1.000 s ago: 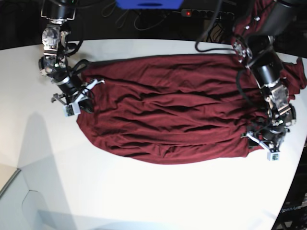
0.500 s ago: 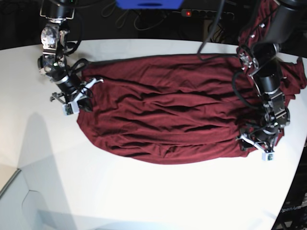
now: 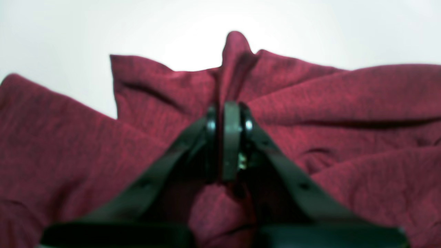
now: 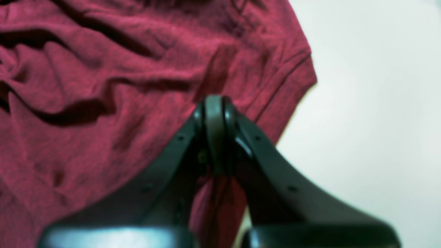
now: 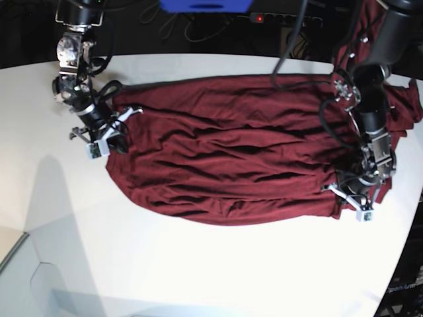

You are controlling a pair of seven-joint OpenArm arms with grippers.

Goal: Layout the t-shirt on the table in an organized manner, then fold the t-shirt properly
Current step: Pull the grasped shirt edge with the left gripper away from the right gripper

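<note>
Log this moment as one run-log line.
left gripper: shut on t-shirt edge | right gripper: shut on t-shirt corner | t-shirt: spread wrinkled on table, unfolded

Blue box (image 5: 206, 5) at far edge, black power strip (image 5: 277, 18) beside it

The maroon t-shirt (image 5: 231, 158) lies spread and wrinkled across the white bench (image 5: 198, 264), one edge seemingly bunched.

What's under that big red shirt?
The t-shirt lies spread on the white table, which shows all around it. Whatever sits beneath the cloth is covered. Both grippers, left and right, pinch its edges.
</note>
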